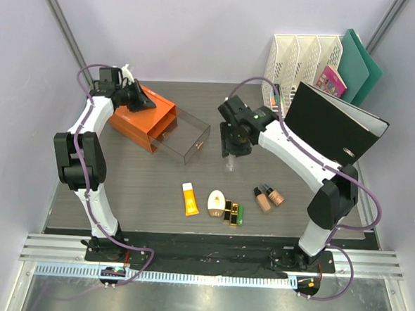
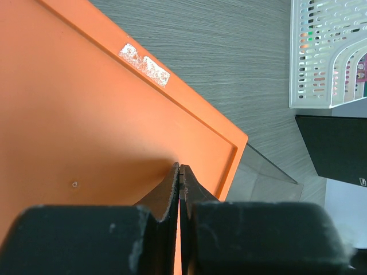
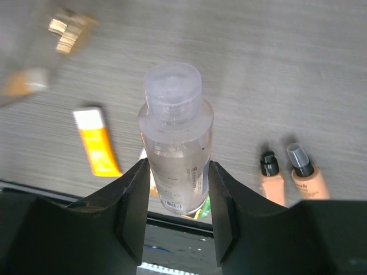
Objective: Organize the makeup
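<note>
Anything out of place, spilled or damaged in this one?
Only minor things. The orange box has its clear drawer pulled out, and a torn, scuffed white label patch shows on its top. The clear bottle is clamped in the right gripper, capped. Nothing looks spilled.

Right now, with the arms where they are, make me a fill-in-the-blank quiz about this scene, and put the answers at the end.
1. The right gripper is closed on the ____ plastic bottle.
2. The left gripper, jaws shut, sits over the top of the ____ box.
3. That box's see-through drawer is not shut but ____.
4. The beige, dark-capped foundation bottles lying on the grey table number ____.
Answers: clear; orange; open; two.
</note>
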Motion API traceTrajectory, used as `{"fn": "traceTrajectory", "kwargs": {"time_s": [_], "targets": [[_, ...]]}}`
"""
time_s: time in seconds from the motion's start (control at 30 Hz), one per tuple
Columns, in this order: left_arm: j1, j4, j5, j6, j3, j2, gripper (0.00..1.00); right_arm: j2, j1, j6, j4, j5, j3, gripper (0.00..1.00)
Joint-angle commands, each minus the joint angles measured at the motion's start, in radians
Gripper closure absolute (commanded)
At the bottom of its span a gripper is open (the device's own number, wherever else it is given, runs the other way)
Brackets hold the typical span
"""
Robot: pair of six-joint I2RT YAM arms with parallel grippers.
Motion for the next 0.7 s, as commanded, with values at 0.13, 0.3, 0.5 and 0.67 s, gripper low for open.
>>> {"fn": "traceTrajectory", "kwargs": {"time_s": [0.13, 0.3, 0.5, 0.67], "targets": [[-0.002, -0.390, -0.218, 0.097, -0.119, 0.147, 1.00, 0.087, -0.007, 0.007, 0.024, -0.176, 0.370, 0.99], [0.000, -0.391, -0.217, 0.097, -0.116, 0.150, 1.00, 0.169, -0.007, 0.058, 0.165, -0.293, 0.431, 0.99], [-0.002, -0.396, -0.217, 0.098, -0.109, 0.150, 1.00, 0.282, -0.007, 0.192, 0.326, -0.412, 0.493, 0.99], [-0.002, -0.397, -0.218, 0.098, -0.113, 0.144, 1.00, 0.348, -0.009, 0.329, 0.460, -0.459, 0.502, 0.99]]}}
